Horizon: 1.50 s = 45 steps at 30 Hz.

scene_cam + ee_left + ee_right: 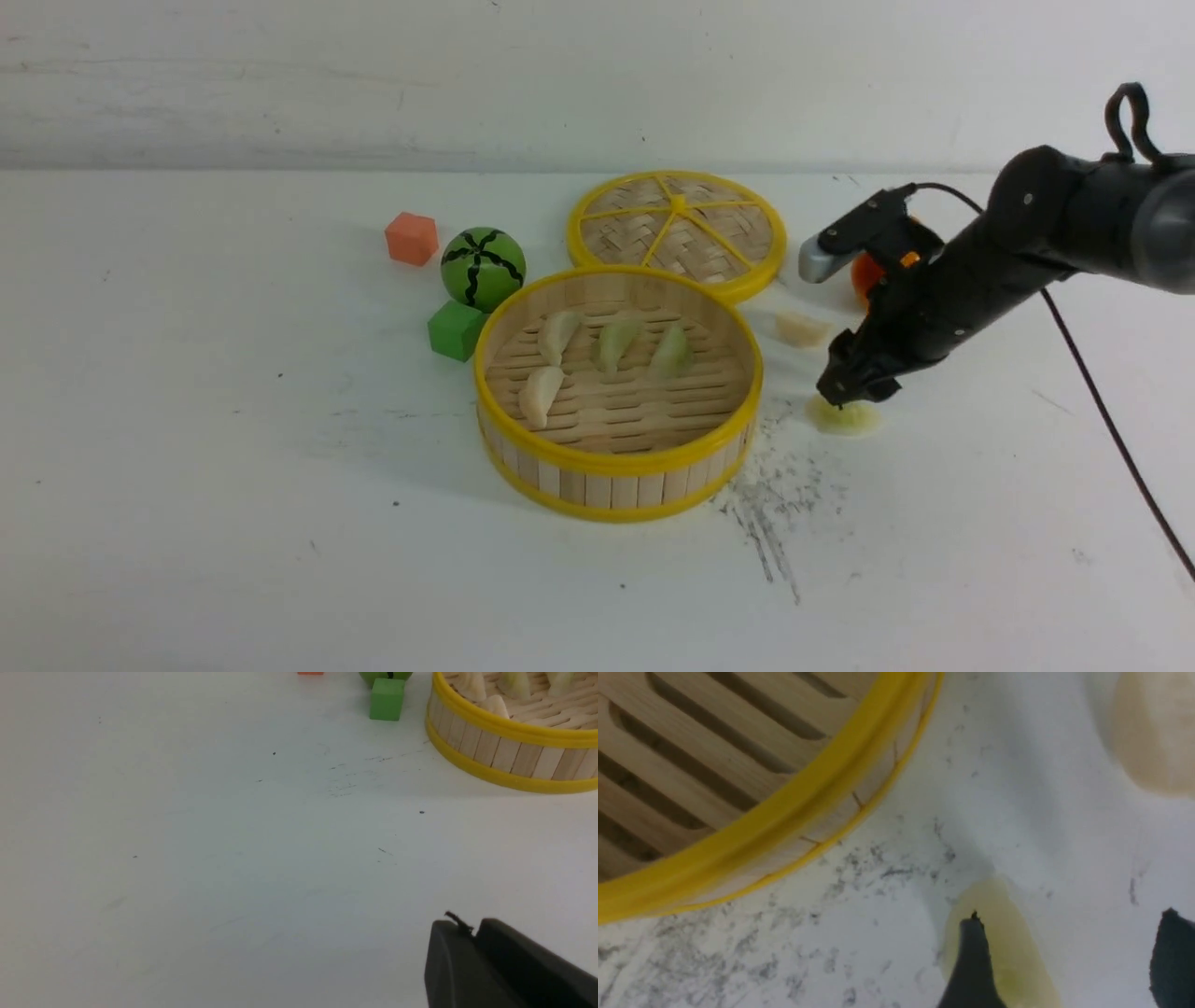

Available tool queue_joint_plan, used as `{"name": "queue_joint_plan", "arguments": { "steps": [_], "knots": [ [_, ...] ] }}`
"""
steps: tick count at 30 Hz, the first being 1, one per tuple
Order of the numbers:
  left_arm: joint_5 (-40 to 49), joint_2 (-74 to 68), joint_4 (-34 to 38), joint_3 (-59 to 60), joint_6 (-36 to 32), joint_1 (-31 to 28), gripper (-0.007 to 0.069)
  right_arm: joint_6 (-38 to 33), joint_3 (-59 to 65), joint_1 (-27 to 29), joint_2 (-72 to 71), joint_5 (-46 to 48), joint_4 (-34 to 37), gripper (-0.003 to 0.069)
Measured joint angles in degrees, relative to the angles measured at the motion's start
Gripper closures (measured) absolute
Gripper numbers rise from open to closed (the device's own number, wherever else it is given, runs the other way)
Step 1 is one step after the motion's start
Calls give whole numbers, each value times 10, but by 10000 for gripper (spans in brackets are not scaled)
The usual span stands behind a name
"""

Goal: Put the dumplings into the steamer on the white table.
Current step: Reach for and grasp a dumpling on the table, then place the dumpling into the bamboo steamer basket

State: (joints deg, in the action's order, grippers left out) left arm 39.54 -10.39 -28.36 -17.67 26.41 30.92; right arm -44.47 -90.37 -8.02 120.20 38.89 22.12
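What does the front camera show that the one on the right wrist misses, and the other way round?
Only the front view: the woven lid, the orange cube, the green cube, the striped green ball, and four dumplings lying in the steamer. Only the right wrist view: the two tips of the claw standing apart, one over the pale green dumpling. Both: the steamer's yellow rim, that pale green dumpling on the white table, a cream dumpling lying loose, and the dark scratch marks.
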Motion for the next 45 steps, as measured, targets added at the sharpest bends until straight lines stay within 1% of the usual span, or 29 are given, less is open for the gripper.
{"name": "queue_joint_plan", "arguments": {
  "steps": [2,5,6,7,8,10,13,17,19,21,23,24,26,27,28,29,31,32,34,39,45],
  "knots": [
    [-1,0,-2,1,0,0,561,-2,0,-4,5,3,2,197],
    [-3,0,-5,1,0,0,558,-3,0,-6,16,12,2,251],
    [-4,0,-5,1,0,0,557,-3,0,-6,21,15,2,281],
    [-5,0,-5,1,0,0,554,2,0,-6,24,16,2,332],
    [-5,0,-5,1,0,0,554,2,0,-6,25,15,2,340],
    [-5,0,-5,1,0,0,552,17,0,-6,25,15,3,412],
    [-6,0,-6,1,0,0,552,49,0,-6,23,17,2,414],
    [-10,0,-6,1,0,0,551,114,0,-6,-10,34,2,414],
    [-10,0,-6,1,0,0,551,153,0,-6,-41,36,15,414],
    [-10,0,-7,1,0,0,551,176,0,-6,-62,34,35,414],
    [-12,0,-7,1,0,0,551,195,0,-10,-89,26,87,414],
    [-13,0,-7,1,0,0,551,202,-1,-19,-102,18,142,414],
    [-15,0,-7,1,0,0,551,199,-1,-40,-108,7,219,414],
    [-16,0,-7,1,0,0,551,196,-1,-52,-105,5,244,414],
    [-16,0,-7,1,0,0,551,192,-1,-81,-92,3,277,414],
    [-16,0,-7,1,0,0,551,191,-1,-88,-85,1,287,414],
    [-16,0,-7,1,0,0,551,188,-1,-118,-61,-10,301,414],
    [-16,0,-7,1,0,0,549,187,-1,-141,-41,-24,304,414],
    [-16,0,-8,1,0,0,549,187,0,-163,-10,-59,305,414],
    [-16,0,-8,1,0,0,544,187,0,-177,14,-131,316,414],
    [-15,0,-8,1,0,0,541,187,0,-176,21,-145,309,406]
  ]
}}
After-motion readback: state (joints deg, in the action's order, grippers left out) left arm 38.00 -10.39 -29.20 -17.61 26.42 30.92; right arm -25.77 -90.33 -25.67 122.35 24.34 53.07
